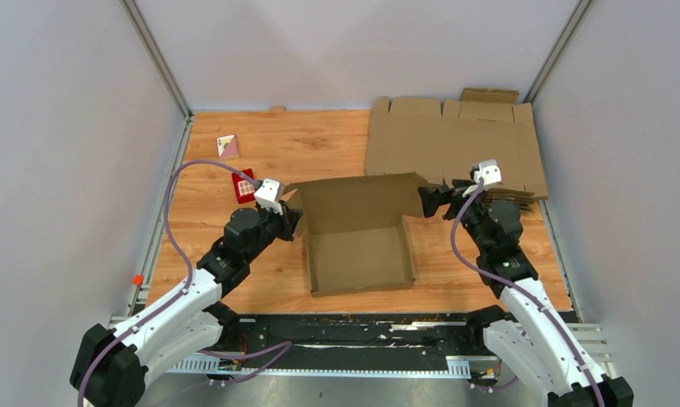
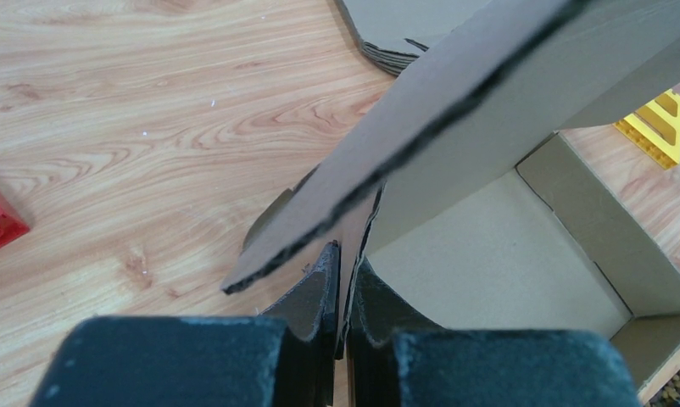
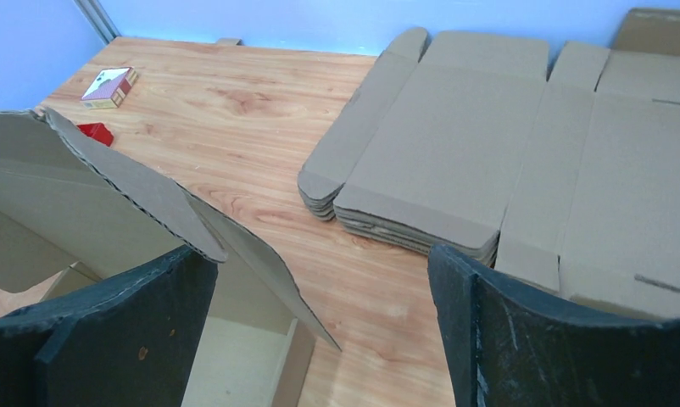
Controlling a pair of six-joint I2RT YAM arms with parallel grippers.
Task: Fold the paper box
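Observation:
The paper box (image 1: 358,246) sits mid-table as a shallow brown tray whose large back flap (image 1: 353,197) stands up and leans. My left gripper (image 1: 296,222) is at the tray's left back corner, shut on a thin cardboard wall of the box (image 2: 489,254); in the left wrist view the sheet runs between the fingers of this gripper (image 2: 347,254). My right gripper (image 1: 427,202) is open at the raised flap's right corner. In the right wrist view the flap's corner (image 3: 260,263) lies by the left finger (image 3: 133,331) of the open gripper (image 3: 320,254), not pinched.
A pile of flat cardboard sheets (image 1: 455,144) lies at the back right, close behind the right gripper (image 3: 455,144). A small red box (image 1: 245,185) is just behind the left gripper, and a small carton (image 1: 227,146) sits farther back. A yellow piece (image 2: 654,125) shows beyond the box.

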